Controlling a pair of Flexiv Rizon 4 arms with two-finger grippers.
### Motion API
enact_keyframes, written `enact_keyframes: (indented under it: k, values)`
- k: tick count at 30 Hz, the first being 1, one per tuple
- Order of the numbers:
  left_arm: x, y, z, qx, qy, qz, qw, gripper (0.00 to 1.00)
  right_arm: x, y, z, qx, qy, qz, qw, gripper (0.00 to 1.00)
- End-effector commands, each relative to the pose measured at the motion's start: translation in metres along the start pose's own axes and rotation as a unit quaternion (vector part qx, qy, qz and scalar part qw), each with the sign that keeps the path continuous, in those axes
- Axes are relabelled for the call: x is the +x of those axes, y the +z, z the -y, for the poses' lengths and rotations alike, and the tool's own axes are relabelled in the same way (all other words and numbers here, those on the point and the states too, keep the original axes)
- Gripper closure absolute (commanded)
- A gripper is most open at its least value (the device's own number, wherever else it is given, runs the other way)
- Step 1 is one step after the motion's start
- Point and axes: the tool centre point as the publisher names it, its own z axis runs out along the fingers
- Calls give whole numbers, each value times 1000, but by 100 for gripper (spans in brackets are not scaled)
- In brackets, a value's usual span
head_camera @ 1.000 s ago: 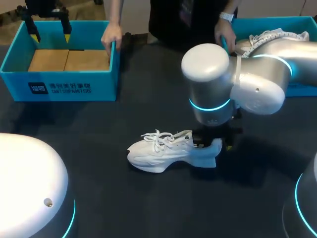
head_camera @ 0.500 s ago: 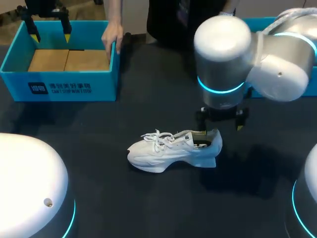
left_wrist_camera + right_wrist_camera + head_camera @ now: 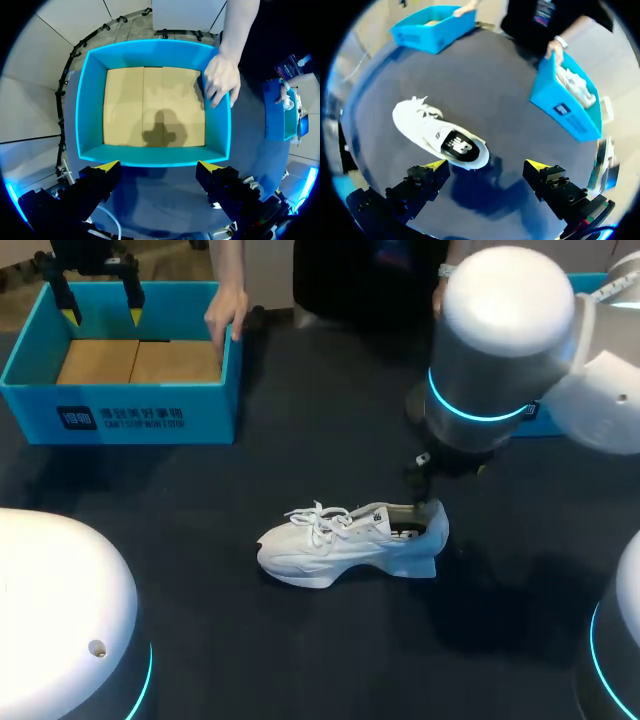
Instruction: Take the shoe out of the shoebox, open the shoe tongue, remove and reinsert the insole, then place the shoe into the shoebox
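Dark matte table (image 3: 300, 440): white laced shoe (image 3: 345, 545), rectangular blue shoebox (image 3: 120, 422).

My head camera sits high behind the arms and looks down on the table (image 3: 300, 660). The shoe (image 3: 345, 545) lies near frame centre and the box (image 3: 150, 420) at upper left. My left wrist camera looks straight down, close, past the left gripper (image 3: 159, 166) into that same box. My right wrist camera, somewhat lower and tilted, looks past the right gripper (image 3: 487, 164) at the shoe. It also takes in the same box far beyond and a second box (image 3: 570, 117).
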Motion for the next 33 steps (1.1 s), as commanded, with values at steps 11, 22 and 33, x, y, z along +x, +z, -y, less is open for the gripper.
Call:
enact_keyframes:
  k: [11, 22, 33]
  values:
    - [0, 0, 0, 0, 0, 0, 1000, 0, -3, 2, 2, -3, -80, -18, 997, 0]
    - [0, 0, 0, 0, 0, 0, 1000, 0, -13, 9, 6, -93, -324, -131, 932, 0]
    - [0, 0, 0, 0, 0, 0, 1000, 0, -28, 17, 15, -89, -415, -158, 891, 0]
